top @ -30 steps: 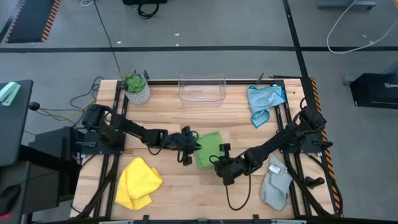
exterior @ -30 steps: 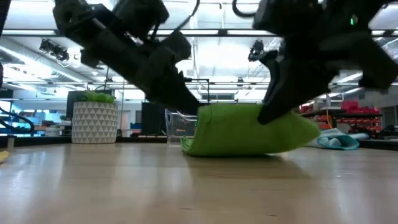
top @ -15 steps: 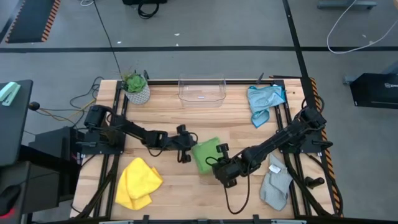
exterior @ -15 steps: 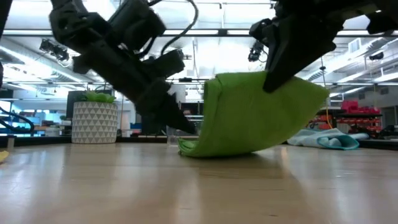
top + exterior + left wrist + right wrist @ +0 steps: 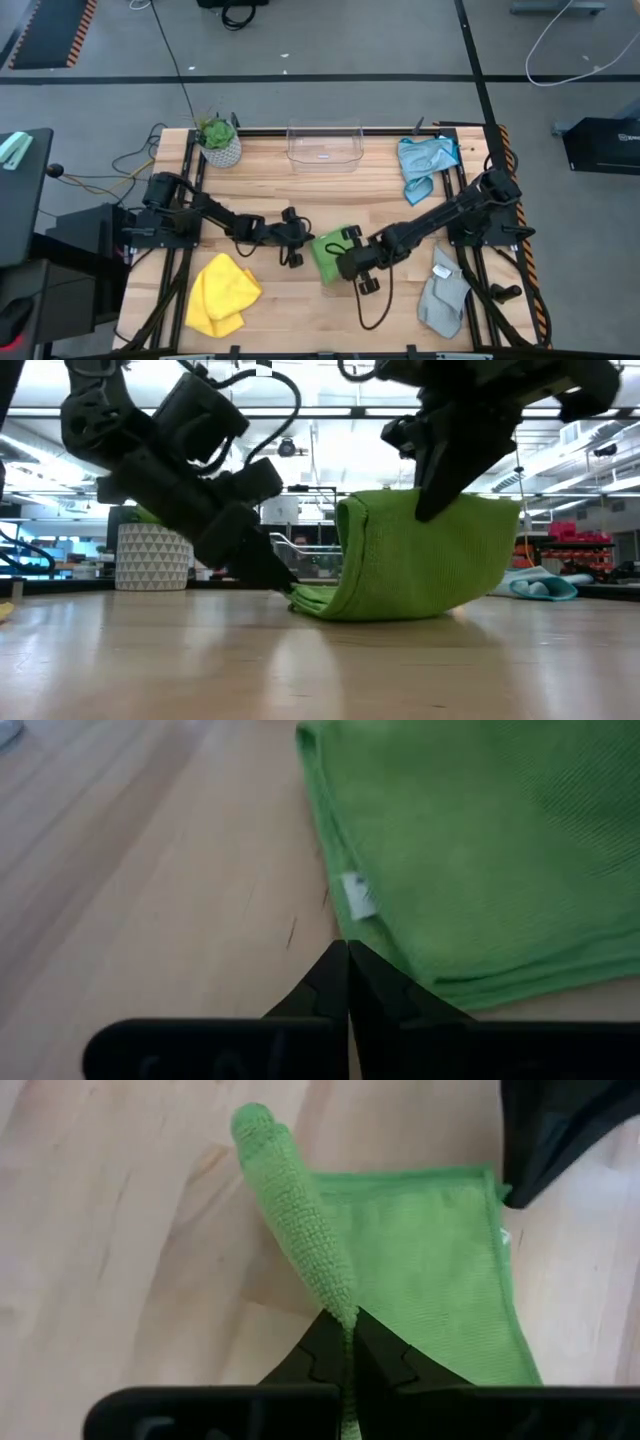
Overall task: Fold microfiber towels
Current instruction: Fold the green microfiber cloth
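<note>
A bright green towel [image 5: 328, 255] lies mid-table, one part raised over a flat lower layer [image 5: 430, 1270]. My right gripper [image 5: 347, 1320] is above it and shut on the raised part. My left gripper [image 5: 347, 948] is shut and slants down to the towel's left edge, beside a white tag [image 5: 357, 897]. In the low view its tips [image 5: 288, 585] sit at table height. A yellow towel [image 5: 222, 293] lies near left, a light blue one [image 5: 425, 163] far right and a pale grey one [image 5: 443, 295] near right. My left gripper's shut fingertips [image 5: 335, 970] meet the green towel's left edge [image 5: 385, 965] low at the table, slanting in from the table's left. I cannot tell whether any cloth is between them. My right gripper pinches a narrow raised ridge of the towel [image 5: 335, 1295] between its two fingers, coming steeply from above. The held part stands up off the table [image 5: 420, 520], and the lower layer stays flat on the wood.
A clear plastic bin [image 5: 324, 143] stands at the far edge, with a potted plant [image 5: 219, 140] at the far left. Bare wood shows in front of the green towel [image 5: 320, 660]. The two arms meet closely at mid-table.
My right gripper has risen with the held part of the green towel. That part now stands taller and leans over the lower layer, which has stayed on the table. My left gripper has sunk down to the towel's left edge.
</note>
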`<control>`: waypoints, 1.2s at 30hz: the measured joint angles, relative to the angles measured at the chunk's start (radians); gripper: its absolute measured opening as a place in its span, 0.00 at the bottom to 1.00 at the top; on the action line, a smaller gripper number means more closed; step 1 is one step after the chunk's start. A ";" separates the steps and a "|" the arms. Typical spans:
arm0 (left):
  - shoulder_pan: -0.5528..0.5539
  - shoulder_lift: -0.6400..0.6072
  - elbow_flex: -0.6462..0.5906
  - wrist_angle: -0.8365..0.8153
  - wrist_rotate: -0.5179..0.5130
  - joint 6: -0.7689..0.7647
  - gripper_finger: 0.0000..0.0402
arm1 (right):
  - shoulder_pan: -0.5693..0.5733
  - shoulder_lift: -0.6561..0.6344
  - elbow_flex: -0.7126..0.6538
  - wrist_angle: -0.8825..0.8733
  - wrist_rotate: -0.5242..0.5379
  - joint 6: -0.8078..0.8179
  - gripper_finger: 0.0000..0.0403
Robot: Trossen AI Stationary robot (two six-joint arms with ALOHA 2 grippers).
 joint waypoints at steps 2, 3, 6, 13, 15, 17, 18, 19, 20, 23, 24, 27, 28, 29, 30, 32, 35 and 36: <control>0.000 0.031 0.021 0.005 0.001 0.000 0.03 | -0.024 0.000 0.002 0.008 -0.027 -0.015 0.03; 0.000 0.047 0.026 0.007 0.000 -0.001 0.03 | -0.035 0.000 0.002 0.008 -0.037 -0.020 0.03; -0.001 0.075 0.047 0.021 -0.004 -0.001 0.03 | -0.072 0.000 0.009 0.011 -0.055 -0.041 0.03; -0.001 0.080 0.047 0.037 -0.001 0.001 0.03 | -0.179 0.000 0.022 0.030 -0.131 -0.079 0.03; -0.001 0.080 0.047 0.036 -0.001 0.000 0.04 | -0.202 0.000 0.013 0.037 -0.146 -0.097 0.03; -0.001 0.080 0.047 0.036 0.000 0.000 0.04 | -0.222 0.001 0.011 0.041 -0.158 -0.110 0.03; -0.001 0.080 0.047 0.037 0.000 0.001 0.03 | -0.231 0.001 0.011 0.043 -0.163 -0.113 0.03; -0.001 0.080 0.047 0.037 0.001 0.001 0.03 | -0.238 0.001 0.011 0.044 -0.168 -0.116 0.03; -0.001 0.080 0.047 0.037 0.000 0.001 0.02 | -0.245 0.001 0.011 0.043 -0.177 -0.118 0.03; -0.001 0.080 0.047 0.037 0.000 0.001 0.02 | -0.261 0.005 0.011 0.046 -0.214 -0.125 0.03; -0.002 0.080 0.047 0.037 0.001 0.001 0.03 | -0.265 0.010 0.011 0.050 -0.223 -0.126 0.03; -0.002 0.080 0.046 0.038 0.001 0.002 0.04 | -0.271 0.025 0.003 0.061 -0.238 -0.131 0.03; -0.002 0.080 0.046 0.038 0.001 0.002 0.04 | -0.276 0.029 0.000 0.073 -0.241 -0.133 0.03; -0.002 0.080 0.046 0.040 0.001 0.003 0.04 | -0.281 0.031 -0.005 0.070 -0.243 -0.133 0.03; -0.002 0.080 0.045 0.041 0.001 0.003 0.03 | -0.283 0.034 -0.011 0.069 -0.244 -0.134 0.03; -0.007 0.080 0.045 0.044 0.001 0.007 0.02 | -0.293 0.044 -0.013 0.097 -0.244 -0.136 0.03; -0.011 0.080 0.045 0.045 0.001 0.012 0.02 | -0.304 0.044 -0.018 0.091 -0.244 -0.135 0.05; -0.013 0.080 0.045 0.046 0.001 0.011 0.03 | -0.305 0.044 -0.019 0.096 -0.244 -0.134 0.06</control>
